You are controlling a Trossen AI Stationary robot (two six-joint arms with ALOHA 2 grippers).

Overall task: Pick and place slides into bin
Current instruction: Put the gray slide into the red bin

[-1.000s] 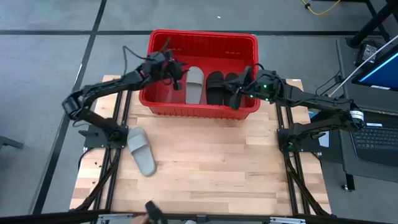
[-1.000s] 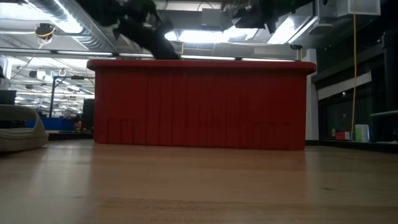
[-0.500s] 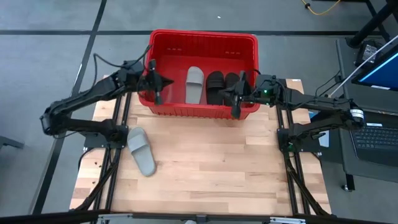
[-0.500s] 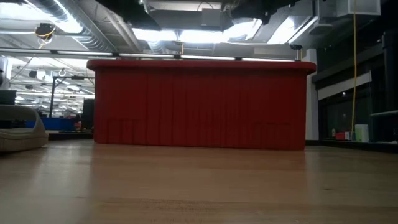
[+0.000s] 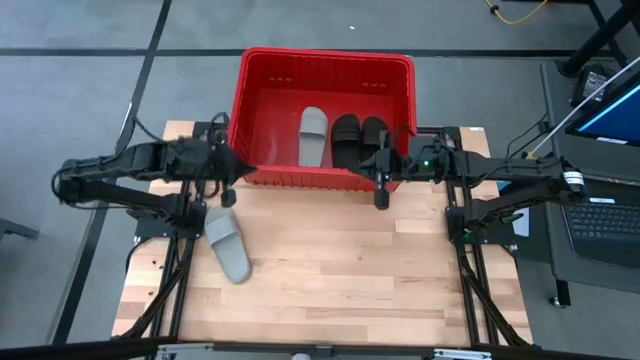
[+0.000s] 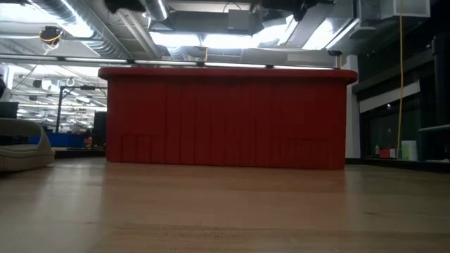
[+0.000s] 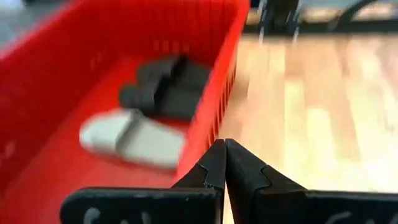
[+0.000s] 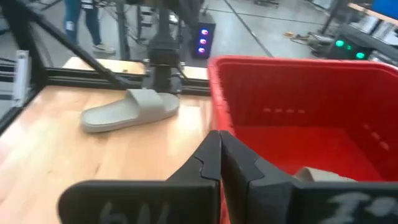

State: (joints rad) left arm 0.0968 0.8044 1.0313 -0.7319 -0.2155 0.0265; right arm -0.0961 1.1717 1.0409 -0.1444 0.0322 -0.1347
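The red bin (image 5: 325, 70) stands at the table's far middle. In it lie one grey slide (image 5: 313, 135) and two black slides (image 5: 359, 140) side by side, soles down; the left wrist view shows the same grey slide (image 7: 134, 137) and black slides (image 7: 168, 90). Another grey slide (image 5: 228, 242) lies on the table at the near left, also seen as the grey slide (image 8: 130, 111). My left gripper (image 5: 232, 178) is shut and holds nothing, just outside the bin's near left corner. My right gripper (image 5: 381, 185) is shut and holds nothing, in front of the bin's near wall toward its right.
The bin's near wall (image 6: 225, 116) rises between both grippers and the slides inside. Bare wooden tabletop (image 5: 350, 270) stretches from the bin to the near edge. A laptop (image 5: 605, 215) sits off the table's right side.
My left gripper has drawn back out of the bin, going toward the table's left and near edges to the bin's near left corner. My right gripper has gone from over the bin's right part toward the near edge, past the near wall. The slides have not moved.
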